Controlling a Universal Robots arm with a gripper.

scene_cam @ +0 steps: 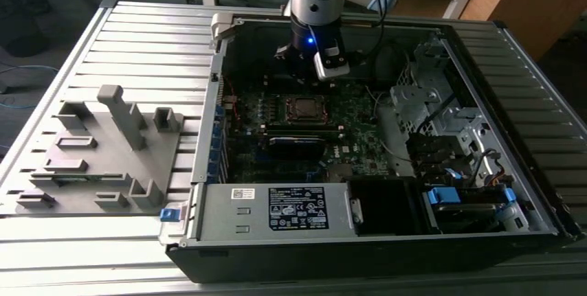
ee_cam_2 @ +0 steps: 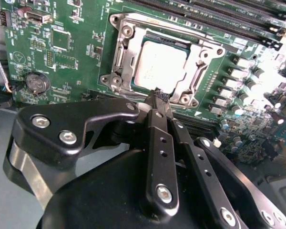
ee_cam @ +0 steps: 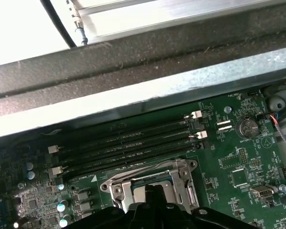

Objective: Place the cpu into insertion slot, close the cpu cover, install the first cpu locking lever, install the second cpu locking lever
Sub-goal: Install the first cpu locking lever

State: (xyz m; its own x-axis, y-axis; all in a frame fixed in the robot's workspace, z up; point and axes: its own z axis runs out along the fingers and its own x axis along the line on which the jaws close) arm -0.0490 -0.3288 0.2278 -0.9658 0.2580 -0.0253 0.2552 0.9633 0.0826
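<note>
Hanging over the open computer case, the arm's pincer sits just above the motherboard, near the edge of the socket. In the second wrist view its two black fingers are drawn together to a narrow tip with nothing between them. The chip, a dull silvery square, lies flat inside the socket, in the middle of the board. A thin metal cover frames the chip and appears to lie down around it; whether the locking levers are latched cannot be told. In the first wrist view the socket shows just beyond the pincer, with four long black memory slots running beside it and a round coin battery off to one side. In the exterior view the case rests on a ribbed metal table, and a grey plastic holder stands at the exterior view's left of the case.
</note>
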